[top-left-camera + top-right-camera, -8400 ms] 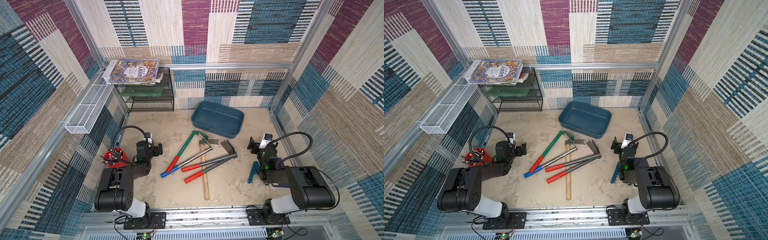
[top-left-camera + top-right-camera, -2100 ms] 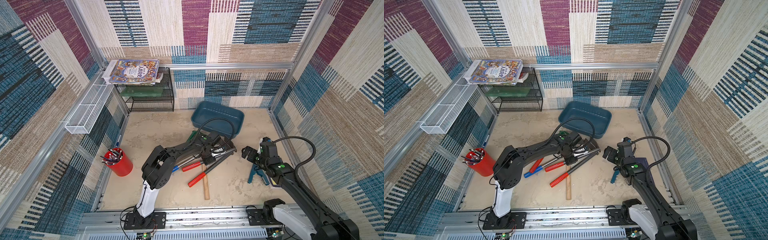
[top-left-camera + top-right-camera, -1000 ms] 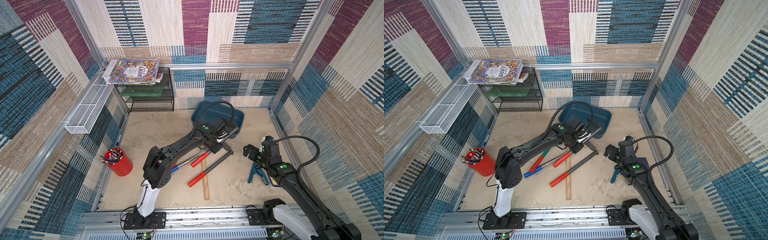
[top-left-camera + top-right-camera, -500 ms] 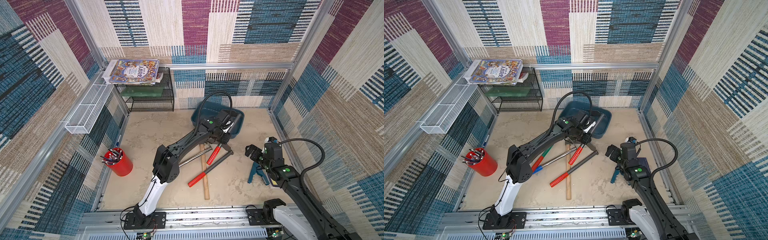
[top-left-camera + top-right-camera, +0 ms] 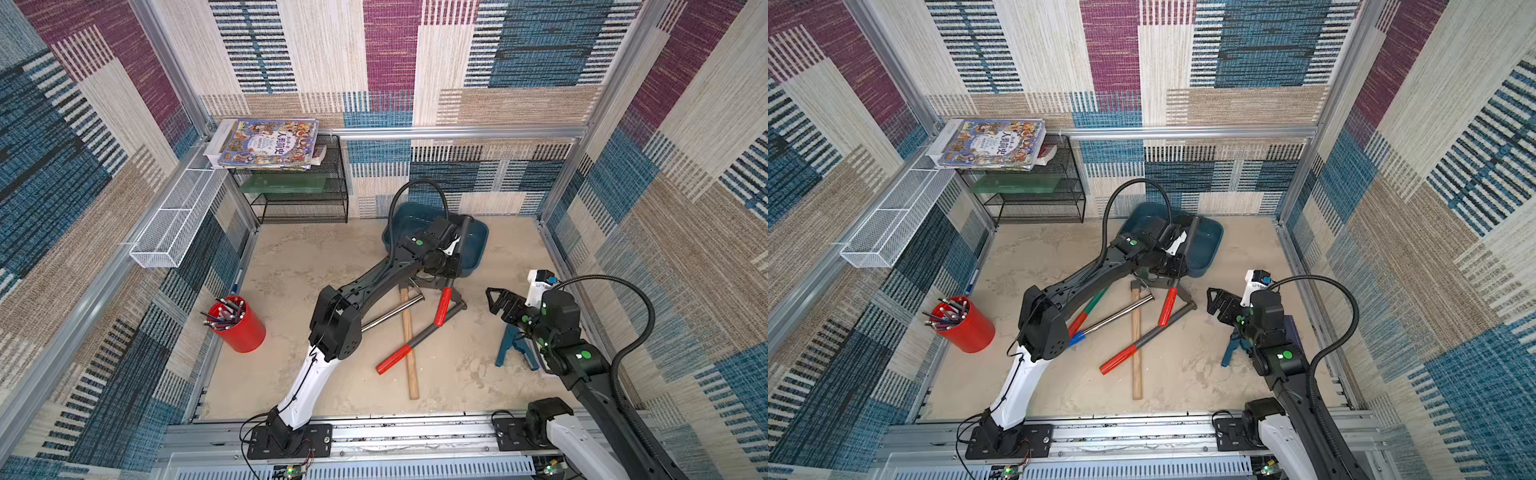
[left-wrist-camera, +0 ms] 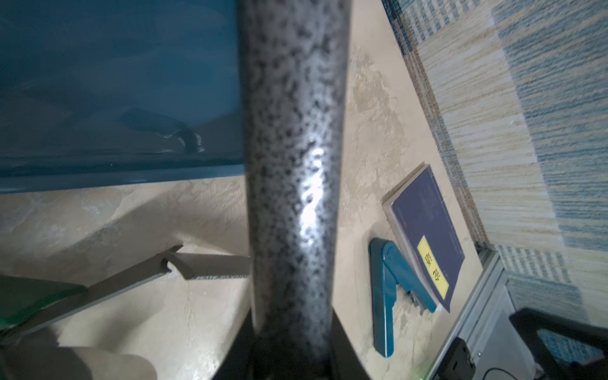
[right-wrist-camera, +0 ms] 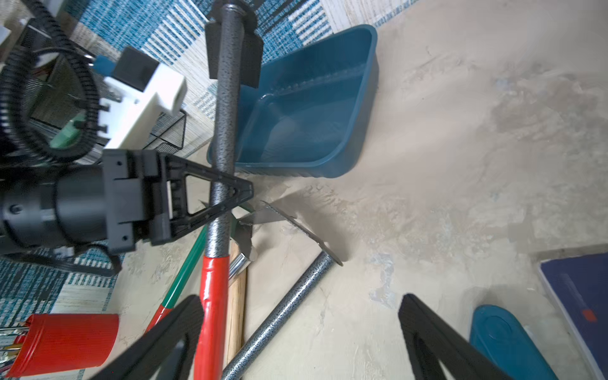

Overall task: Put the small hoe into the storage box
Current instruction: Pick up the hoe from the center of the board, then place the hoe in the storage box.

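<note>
The small hoe (image 5: 443, 300) has a speckled grey shaft and a red grip. My left gripper (image 5: 454, 254) is shut on its shaft and holds it off the floor, steeply tilted. Its dark head reaches over the teal storage box (image 5: 478, 245) while the red grip hangs toward the floor. The right wrist view shows the left gripper (image 7: 230, 194) clamped on the hoe (image 7: 223, 131) in front of the storage box (image 7: 306, 108). The shaft (image 6: 292, 164) fills the left wrist view. My right gripper (image 5: 496, 301) hovers open and empty to the right of the tool pile.
A second red-handled tool (image 5: 415, 336), a wooden-handled hammer (image 5: 409, 361) and a chrome-shafted tool lie crossed on the sandy floor. A blue hand tool (image 5: 509, 345) and navy book (image 6: 424, 237) sit by the right wall. A red pencil cup (image 5: 239, 326), black rack (image 5: 299, 195) and white wire basket (image 5: 174, 224) stand at the left.
My left arm has lifted the hoe out of the pile and carried its head over the box, the red grip swinging down. The right gripper has shifted and risen.
</note>
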Robot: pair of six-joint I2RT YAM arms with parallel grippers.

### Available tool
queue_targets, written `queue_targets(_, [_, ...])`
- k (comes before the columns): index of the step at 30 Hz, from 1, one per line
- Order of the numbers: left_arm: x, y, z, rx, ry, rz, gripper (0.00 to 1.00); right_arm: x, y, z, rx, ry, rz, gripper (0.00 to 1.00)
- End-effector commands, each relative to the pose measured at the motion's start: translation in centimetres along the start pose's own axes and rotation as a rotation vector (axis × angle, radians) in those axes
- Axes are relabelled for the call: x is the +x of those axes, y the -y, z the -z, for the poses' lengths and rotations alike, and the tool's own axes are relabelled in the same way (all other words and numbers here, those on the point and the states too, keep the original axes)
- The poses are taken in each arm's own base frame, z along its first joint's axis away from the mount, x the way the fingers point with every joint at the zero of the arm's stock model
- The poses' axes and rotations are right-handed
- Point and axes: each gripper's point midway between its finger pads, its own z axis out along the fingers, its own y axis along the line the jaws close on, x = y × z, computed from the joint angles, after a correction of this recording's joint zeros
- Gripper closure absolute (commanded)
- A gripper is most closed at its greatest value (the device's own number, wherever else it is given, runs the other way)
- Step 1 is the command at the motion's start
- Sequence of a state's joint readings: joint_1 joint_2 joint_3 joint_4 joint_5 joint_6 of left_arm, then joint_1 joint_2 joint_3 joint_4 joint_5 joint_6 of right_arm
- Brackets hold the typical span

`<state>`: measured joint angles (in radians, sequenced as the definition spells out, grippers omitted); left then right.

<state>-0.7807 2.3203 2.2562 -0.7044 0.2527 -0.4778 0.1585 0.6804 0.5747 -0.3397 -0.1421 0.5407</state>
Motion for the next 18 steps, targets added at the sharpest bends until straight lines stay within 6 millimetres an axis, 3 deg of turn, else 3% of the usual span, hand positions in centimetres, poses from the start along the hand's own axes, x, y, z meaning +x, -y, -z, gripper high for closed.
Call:
queue_targets(1, [-3.8,1.8,-0.1,0.111,0.132,0.088,1.00,-0.7,-1.2,0.4,-0.056,0.028,0.025,0.04])
queue_targets(12, [-8.1,2.0,-1.7,0.247,0.283,0.249,1.00,-1.2,-1.0,1.0,-0.042,0.061,0.015,0.04])
queue_targets(18, [-9.8,1.0,-2.6,0.263,0.378,0.317,1.00,-1.5,-0.6,1.3,-0.019,0.080,0.012,0.04])
